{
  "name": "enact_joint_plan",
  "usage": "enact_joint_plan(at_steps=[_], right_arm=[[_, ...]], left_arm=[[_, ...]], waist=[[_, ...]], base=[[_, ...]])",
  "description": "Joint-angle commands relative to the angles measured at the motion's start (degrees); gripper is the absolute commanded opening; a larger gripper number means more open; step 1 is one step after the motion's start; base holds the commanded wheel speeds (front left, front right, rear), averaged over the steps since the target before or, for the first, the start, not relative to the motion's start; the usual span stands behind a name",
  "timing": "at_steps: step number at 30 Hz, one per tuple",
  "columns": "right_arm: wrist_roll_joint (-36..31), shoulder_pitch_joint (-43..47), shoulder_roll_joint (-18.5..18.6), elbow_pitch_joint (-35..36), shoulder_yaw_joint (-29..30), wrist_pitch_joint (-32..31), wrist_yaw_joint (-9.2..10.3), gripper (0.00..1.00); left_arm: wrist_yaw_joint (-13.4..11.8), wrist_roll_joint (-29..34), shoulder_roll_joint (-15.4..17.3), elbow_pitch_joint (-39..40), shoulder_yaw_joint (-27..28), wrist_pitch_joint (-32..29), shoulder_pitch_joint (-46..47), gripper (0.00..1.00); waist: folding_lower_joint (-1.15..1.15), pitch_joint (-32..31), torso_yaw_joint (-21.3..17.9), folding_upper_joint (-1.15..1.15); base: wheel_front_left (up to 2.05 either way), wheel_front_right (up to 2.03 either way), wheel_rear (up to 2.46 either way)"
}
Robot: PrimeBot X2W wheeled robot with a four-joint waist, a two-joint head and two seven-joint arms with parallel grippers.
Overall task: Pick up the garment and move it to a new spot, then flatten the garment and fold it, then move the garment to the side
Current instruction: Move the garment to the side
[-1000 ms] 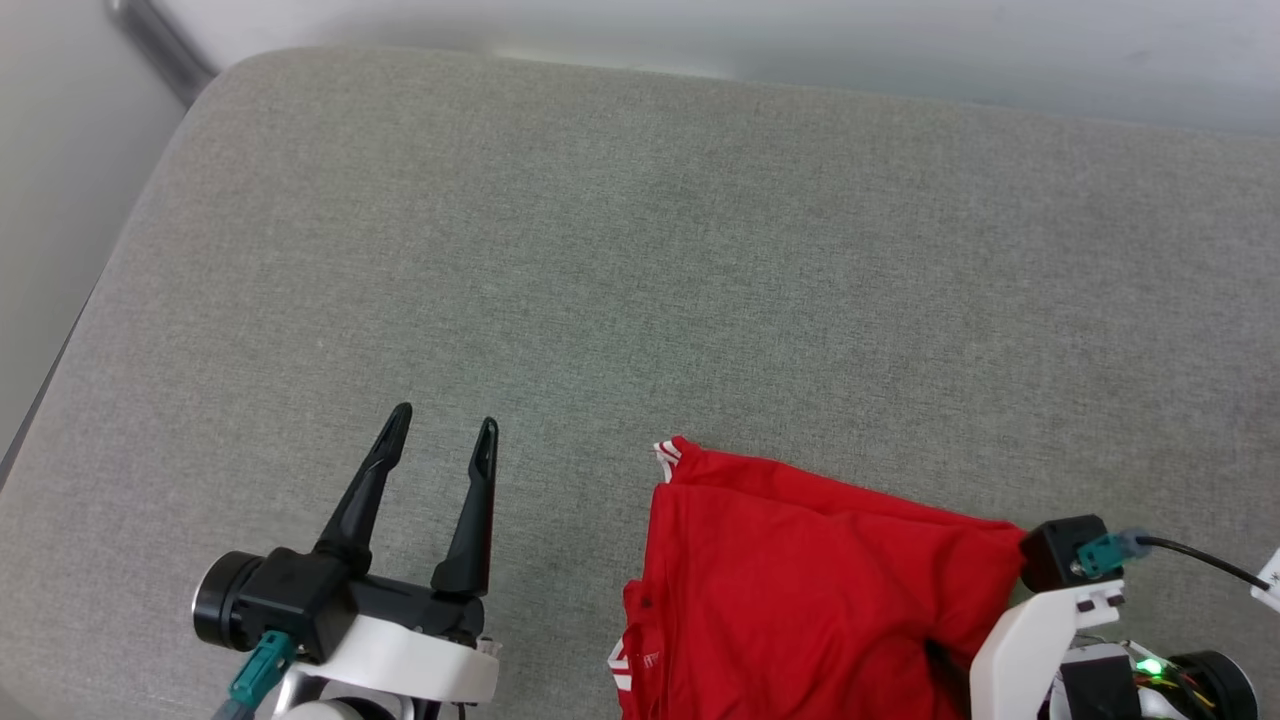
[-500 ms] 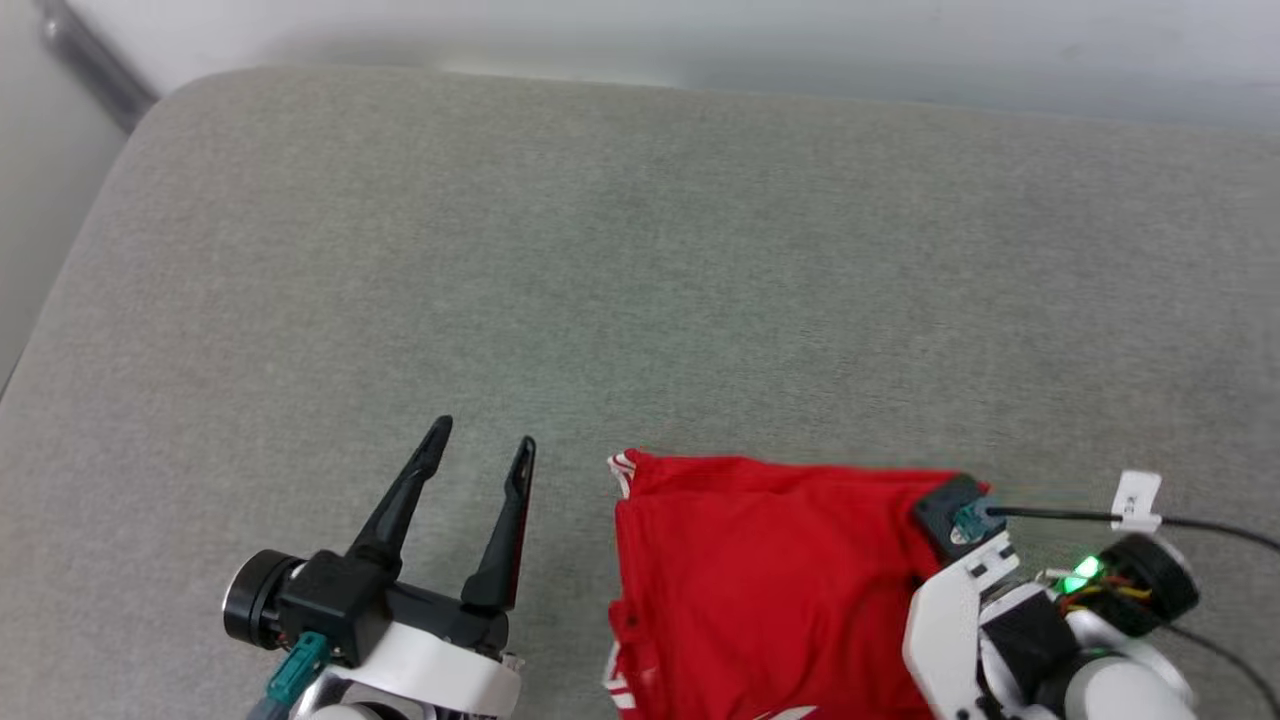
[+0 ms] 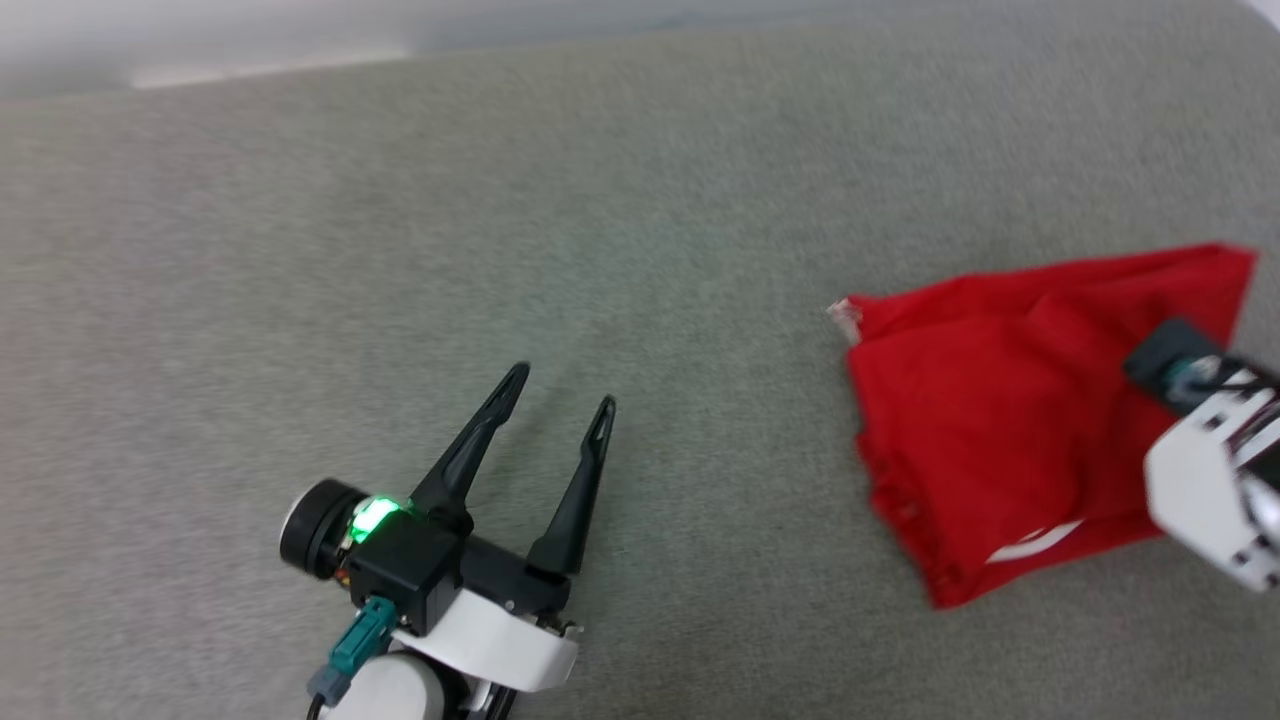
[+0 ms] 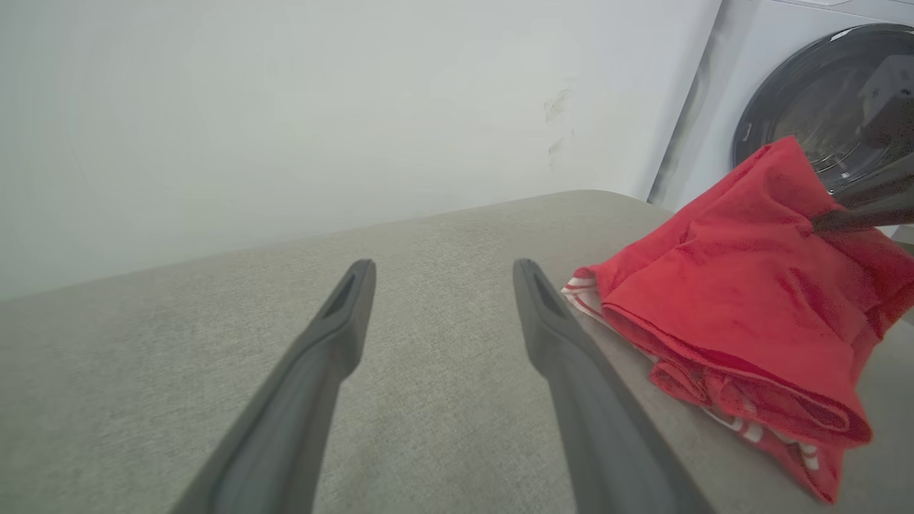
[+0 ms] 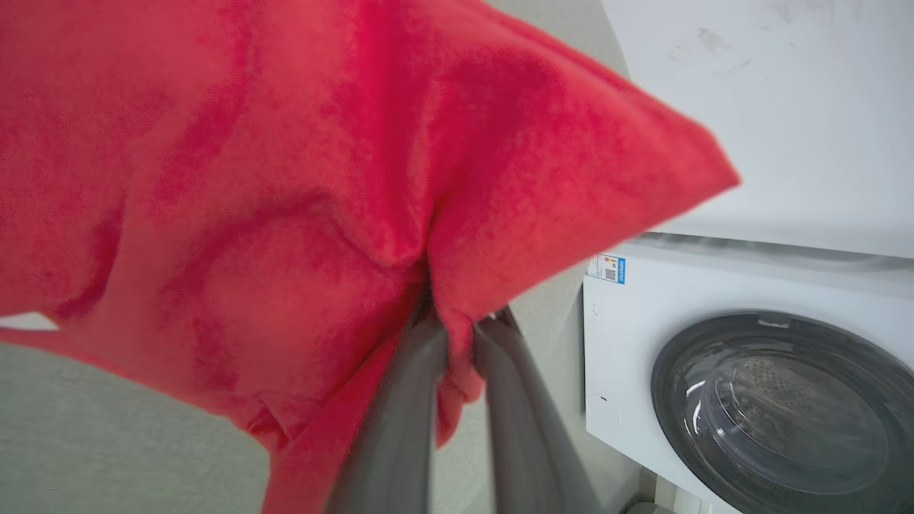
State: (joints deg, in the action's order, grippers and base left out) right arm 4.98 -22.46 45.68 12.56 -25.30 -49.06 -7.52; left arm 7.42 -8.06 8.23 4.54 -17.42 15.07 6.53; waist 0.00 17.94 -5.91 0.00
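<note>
Right wrist view: right gripper (image 5: 460,321) fingertips buried (garment (image 5: 285,164) folds).

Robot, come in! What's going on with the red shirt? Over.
Left gripper open, empty, above cushion. Right gripper shut on shirt, holding one bunched end up. Washer close behind shirt.

Soft, even indoor light casts only faint shadows, as motion blur smears the head view and the garment (image 5: 285,178) looms out of focus before the wide-angle right wrist lens.
</note>
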Motion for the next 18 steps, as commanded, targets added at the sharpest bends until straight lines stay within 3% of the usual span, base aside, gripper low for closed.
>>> enact_joint_plan(at_steps=[1,5,9,18], right_arm=[[-0.23,-2.16,2.17,-0.80,1.36,1.67,0.07,0.00],[-0.69,-4.10,5.12,-5.25,5.44,6.11,0.07,0.00],[-1.92,-4.99,5.82,-10.67,9.56,10.03,0.07,0.00],[-4.23,-6.08,8.02,-22.09,17.27,17.20,0.08,0.00]], left_arm=[[0.09,-0.34,0.45,0.71,-0.84,0.10,2.18,1.00],[0.09,-0.20,2.00,1.63,-3.08,0.10,5.84,1.00],[0.10,-0.03,3.38,2.27,-5.27,0.11,9.27,1.00],[0.09,0.34,5.08,3.64,-7.62,0.11,13.88,1.00]], waist=[[0.00,5.98,-5.12,0.00],[0.00,10.94,-7.27,0.00],[0.00,14.95,-7.92,0.00],[0.00,20.27,-7.00,0.00]], base=[[0.00,0.00,0.00],[0.00,0.00,0.00],[0.00,0.00,0.00],[0.00,0.00,0.00]])
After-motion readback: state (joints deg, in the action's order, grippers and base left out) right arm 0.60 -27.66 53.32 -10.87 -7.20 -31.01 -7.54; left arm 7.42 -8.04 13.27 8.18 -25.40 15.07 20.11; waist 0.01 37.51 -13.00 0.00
